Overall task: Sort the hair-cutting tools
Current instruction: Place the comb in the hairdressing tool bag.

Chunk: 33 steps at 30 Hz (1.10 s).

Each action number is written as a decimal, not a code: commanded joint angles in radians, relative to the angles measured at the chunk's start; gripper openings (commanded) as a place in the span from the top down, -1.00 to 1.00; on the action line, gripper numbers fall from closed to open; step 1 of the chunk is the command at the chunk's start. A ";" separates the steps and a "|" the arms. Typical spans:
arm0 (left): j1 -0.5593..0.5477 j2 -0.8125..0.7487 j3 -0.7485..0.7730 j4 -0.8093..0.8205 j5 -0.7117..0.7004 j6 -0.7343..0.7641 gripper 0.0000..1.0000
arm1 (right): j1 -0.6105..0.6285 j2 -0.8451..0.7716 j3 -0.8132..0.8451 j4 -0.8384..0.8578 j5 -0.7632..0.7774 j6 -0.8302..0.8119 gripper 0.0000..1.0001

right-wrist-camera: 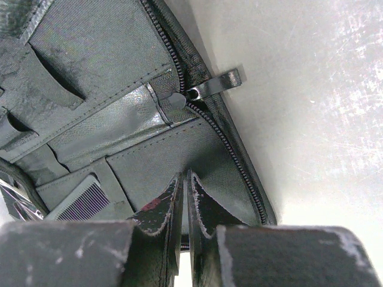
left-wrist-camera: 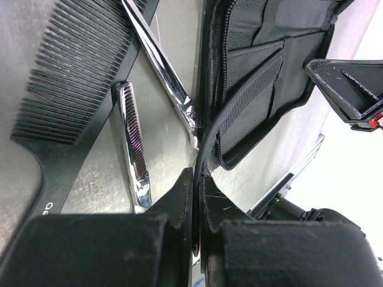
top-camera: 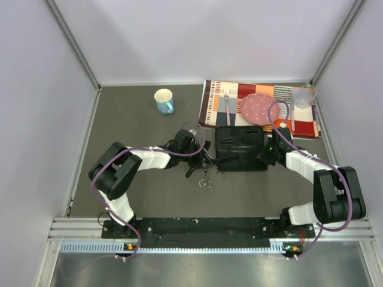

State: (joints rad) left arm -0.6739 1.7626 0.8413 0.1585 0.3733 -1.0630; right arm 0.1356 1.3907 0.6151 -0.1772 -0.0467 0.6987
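Wide comb (left-wrist-camera: 63, 78) lies flat on the table (right-wrist-camera: 311, 119), far left in my left wrist view, teeth pointing away from the case. It's stiff plastic and light. I'd take it across the spine, not the teeth.

Just right of it are the scissors (left-wrist-camera: 136, 152): two silver blades on the table, one toothed and one plain, lying apart, the plain one near the case edge. I can't tell if that's one open pair or two. They look thin, hard and slippery, and sit low on the table, so they'd be awkward to pinch. Best hold is probably near the pivot or the handles, with my jaws across the flat.

My left gripper (left-wrist-camera: 195, 185) is closed tight on the slim comb (left-wrist-camera: 248, 98). My fingers hold its thin tail end, and the toothed end reaches into a pocket of the open case (left-wrist-camera: 251, 24). The comb bows visibly between my fingers and the pocket, so it's flexible. Judgement: push gently along its length, or it may buckle or slip out of the pinch.

The case lies open on the table between my two arms. It's soft fabric with stitched pockets and would likely slide or fold if pushed.

My right gripper (right-wrist-camera: 184, 197) is at the case's right edge, jaws almost together with just a sliver of gap, right over the lining near the zip. I can't tell if any fabric is pinched or if it's only pressing down. The zip pull (right-wrist-camera: 215, 84) sticks out past the edge just beyond it.
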 commanded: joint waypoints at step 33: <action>-0.018 0.187 0.340 -0.301 -0.029 0.230 1.00 | 0.012 0.047 -0.020 -0.034 0.002 -0.054 0.86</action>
State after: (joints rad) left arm -0.6727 1.9812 1.1442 0.0181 0.4866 -0.9623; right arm 0.1356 1.3907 0.6155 -0.1745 -0.0509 0.6792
